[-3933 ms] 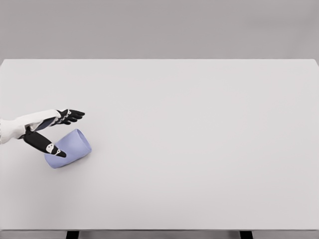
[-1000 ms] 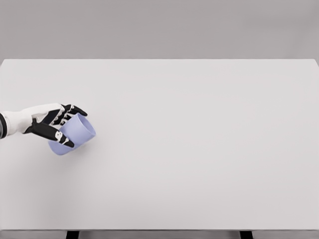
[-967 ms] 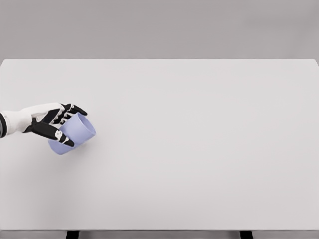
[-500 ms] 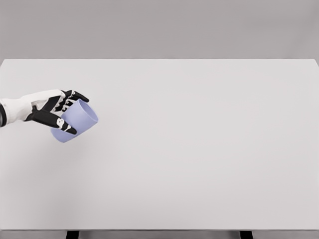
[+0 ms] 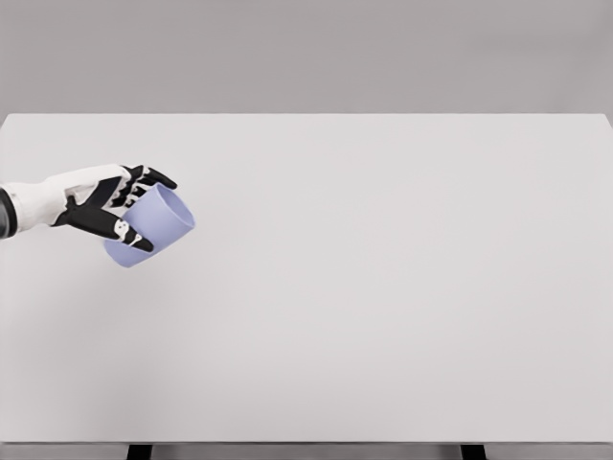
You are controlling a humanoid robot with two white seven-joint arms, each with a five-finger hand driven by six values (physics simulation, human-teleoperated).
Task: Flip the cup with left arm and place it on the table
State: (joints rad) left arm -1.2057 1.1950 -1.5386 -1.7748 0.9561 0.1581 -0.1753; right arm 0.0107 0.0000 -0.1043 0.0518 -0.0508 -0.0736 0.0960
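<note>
Since the earlier frame we'd lifted the cup point(image 5: 153, 227) higher at the frame's left, left hand point(image 5: 107, 204) clamped around it, tilted above the table point(image 5: 383, 287), so rotating slowly seemed wise.

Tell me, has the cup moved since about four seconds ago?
Yes. The cup, gripped by the left hand, now sits higher in the view and slightly right, nearer the table's far edge; it appears lifted and still tilted.

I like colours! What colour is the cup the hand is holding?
Light purple-blue; the cup shows best in the head view.
</note>
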